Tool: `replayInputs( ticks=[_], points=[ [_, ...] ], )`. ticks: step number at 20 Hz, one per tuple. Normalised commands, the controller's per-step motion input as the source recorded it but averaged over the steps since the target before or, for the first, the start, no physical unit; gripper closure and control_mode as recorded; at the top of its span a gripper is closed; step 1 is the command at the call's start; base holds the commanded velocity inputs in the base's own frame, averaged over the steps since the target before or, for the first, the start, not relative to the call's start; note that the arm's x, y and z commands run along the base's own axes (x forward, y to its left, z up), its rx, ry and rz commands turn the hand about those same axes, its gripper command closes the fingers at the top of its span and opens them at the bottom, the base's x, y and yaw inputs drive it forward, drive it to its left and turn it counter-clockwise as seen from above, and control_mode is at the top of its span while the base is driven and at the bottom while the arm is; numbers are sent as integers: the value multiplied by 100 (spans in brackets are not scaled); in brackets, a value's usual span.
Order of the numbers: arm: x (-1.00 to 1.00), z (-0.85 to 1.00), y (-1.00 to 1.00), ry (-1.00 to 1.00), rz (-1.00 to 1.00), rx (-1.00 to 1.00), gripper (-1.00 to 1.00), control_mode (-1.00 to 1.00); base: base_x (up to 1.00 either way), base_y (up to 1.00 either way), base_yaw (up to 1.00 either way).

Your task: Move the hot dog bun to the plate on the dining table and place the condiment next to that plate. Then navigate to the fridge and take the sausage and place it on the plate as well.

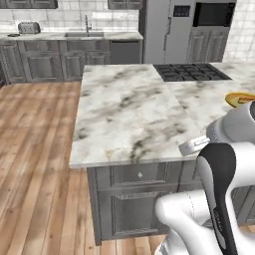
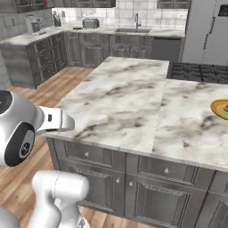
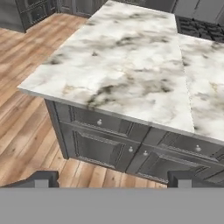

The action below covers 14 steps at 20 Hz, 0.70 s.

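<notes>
gripper (image 3: 113, 178): jaws wide apart, empty, aimed at dining table (image 1: 129, 109) edge | plate (image 2: 221, 108) far right, bun awaiting | next: fridge (image 1: 167, 30), likely

Two base cameras are looking forward and down over the dining table (image 1: 129, 109) from behind. The hand camera is facing its near edge closely.

One plate (image 2: 220, 108), one dining table (image 1: 129, 109), one fridge (image 1: 164, 30).
</notes>
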Motion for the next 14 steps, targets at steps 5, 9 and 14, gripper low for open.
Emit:
replayInputs(
  ticks=[5,9,14],
  points=[
    [0,0,0,0,0,0,-100,100,20,100,-9],
    [0,0,0,0,0,0,-100,100,26,100,-10],
    [0,0,0,0,0,0,-100,100,27,100,-11]
  ],
)
